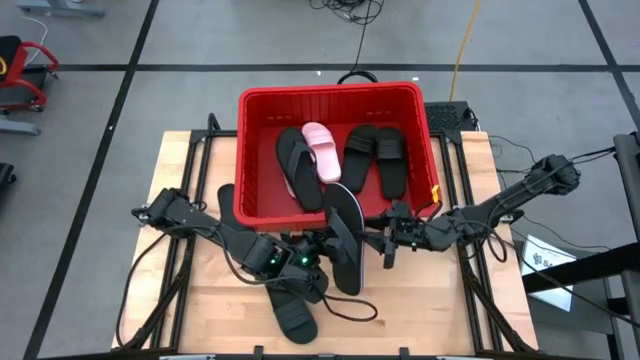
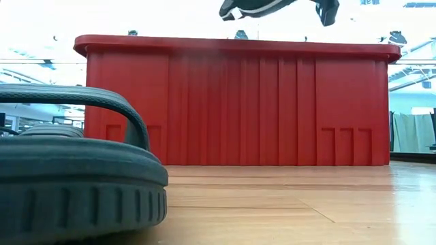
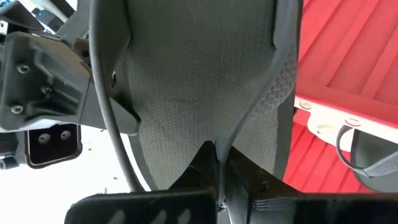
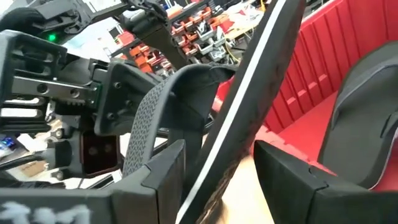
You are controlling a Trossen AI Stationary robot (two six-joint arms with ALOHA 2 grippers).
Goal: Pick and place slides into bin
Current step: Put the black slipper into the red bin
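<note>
The red bin (image 1: 250, 150) stands at the table's far middle. Inside it lie a black flip-flop (image 1: 297, 165), a pink slide (image 1: 322, 150) and two black slides (image 1: 378, 155). Another black flip-flop (image 1: 345, 235) hangs in the air over the bin's near rim, between my two grippers. My left gripper (image 1: 318, 246) is shut on it from the left. My right gripper (image 4: 221, 180) is open, with one finger on either side of the sole's edge (image 4: 249, 106); whether it touches, I cannot tell. My left gripper pinches the flip-flop's thong strap where its two arms meet (image 3: 214, 152), between its two shut fingers. The fingers come from the table's left, slanting a little downward. The flip-flop is lifted clear of the table and tilted, its far end over the bin's near rim.
More black sandals lie on the table near its front edge (image 1: 295, 305), one looming in the low view's foreground (image 2: 68, 177). One black sandal (image 1: 226, 200) lies beside the bin's left wall. The bin's tall near wall (image 2: 238, 102) rises just behind the grippers.
</note>
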